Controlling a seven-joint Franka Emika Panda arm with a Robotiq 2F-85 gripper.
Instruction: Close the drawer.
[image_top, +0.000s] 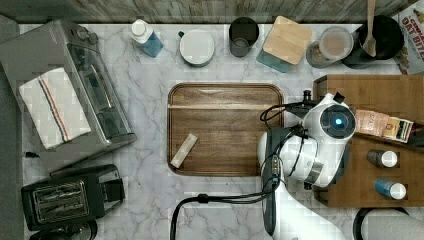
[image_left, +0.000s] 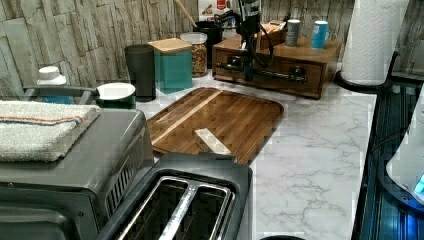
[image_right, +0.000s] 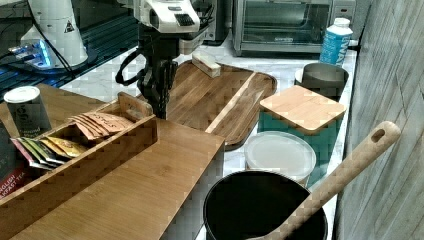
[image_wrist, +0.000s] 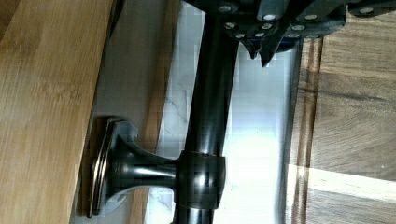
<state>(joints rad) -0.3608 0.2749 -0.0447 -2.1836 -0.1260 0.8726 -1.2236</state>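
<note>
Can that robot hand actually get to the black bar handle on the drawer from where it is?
Probably yes: the gripper hangs right at the drawer's black bar handle, with nothing between them.

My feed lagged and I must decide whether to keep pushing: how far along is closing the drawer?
Done: in the left view the drawer front looks about flush with the wooden box; I can make out no gap. In hand: the gripper is down at the black bar handle, near its end at the left view's left. Left: probably only confirming that it is seated, then backing away.
</note>
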